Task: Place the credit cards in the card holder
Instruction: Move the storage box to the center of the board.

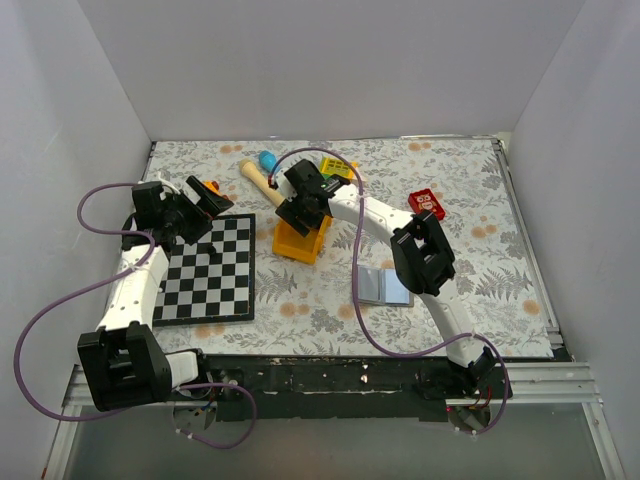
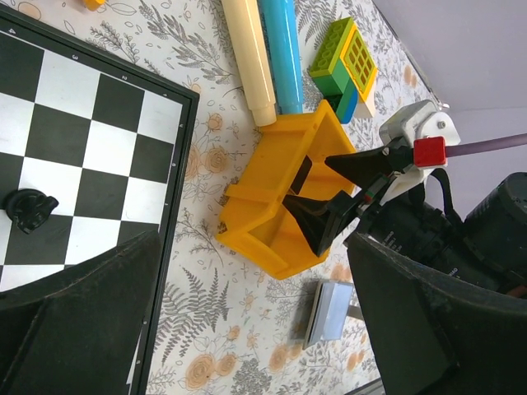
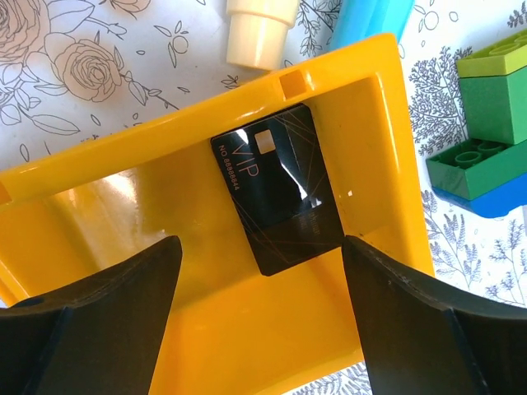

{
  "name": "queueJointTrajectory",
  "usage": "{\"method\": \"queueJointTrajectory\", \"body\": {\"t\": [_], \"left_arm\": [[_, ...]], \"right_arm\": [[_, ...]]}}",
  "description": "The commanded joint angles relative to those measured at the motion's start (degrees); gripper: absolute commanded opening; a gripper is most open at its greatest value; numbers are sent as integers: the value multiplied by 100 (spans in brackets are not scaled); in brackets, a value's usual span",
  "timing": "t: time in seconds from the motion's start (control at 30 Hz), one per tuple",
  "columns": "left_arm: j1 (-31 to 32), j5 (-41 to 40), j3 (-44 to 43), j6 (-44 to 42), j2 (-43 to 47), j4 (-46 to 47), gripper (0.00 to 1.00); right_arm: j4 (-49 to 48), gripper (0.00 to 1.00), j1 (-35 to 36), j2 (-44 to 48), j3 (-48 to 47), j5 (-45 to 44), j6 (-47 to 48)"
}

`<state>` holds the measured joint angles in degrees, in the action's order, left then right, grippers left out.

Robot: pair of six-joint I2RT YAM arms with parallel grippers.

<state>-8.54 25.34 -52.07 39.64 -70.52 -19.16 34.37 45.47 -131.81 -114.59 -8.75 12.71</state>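
Left gripper (image 1: 208, 208): one, jaws wide apart with nothing between them, over the far right corner of the board.
Board (image 1: 210, 275): one, chequered, at 9 o'clock from the tray; one black piece (image 2: 29, 210) stands on it.
Tray (image 1: 293, 247): one, orange, mid-table.
Card (image 3: 276, 197): only one in sight, black, lying flat on the tray floor. In the right wrist view its long axis runs from 11 to 5 o'clock, with the chip end at 11, close to the tray wall.
Right gripper (image 3: 262, 247): one, hanging over the tray with its fingers spread, one on each side of the card, gripping nothing.
Rods: two, one cream (image 3: 259, 33) and one blue (image 3: 370, 20), side by side just past the tray's far wall.
Holder (image 1: 385, 287): one, lying open on the table with its pale inside up, at 4 o'clock from the tray and apart from it. Seen from above, its long axis runs 9 to 3 o'clock.
Red block (image 1: 427, 203): one, at 3 o'clock from the tray, well apart.
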Motion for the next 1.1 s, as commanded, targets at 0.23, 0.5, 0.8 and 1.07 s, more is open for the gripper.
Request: {"method": "queueJointTrajectory", "body": {"t": [0.23, 0.5, 0.8, 1.07], "left_arm": [[-17, 190, 22, -35, 170, 61, 98], [-17, 225, 4, -44, 153, 70, 98], [-8, 225, 31, -53, 179, 79, 98], [-8, 225, 39, -61, 162, 79, 98]], "right_arm": [[-44, 86, 76, -336, -380, -328, 610], [-1, 80, 67, -548, -530, -285, 663], [87, 73, 67, -802, -732, -346, 777], [87, 66, 67, -917, -714, -601, 830]]}}
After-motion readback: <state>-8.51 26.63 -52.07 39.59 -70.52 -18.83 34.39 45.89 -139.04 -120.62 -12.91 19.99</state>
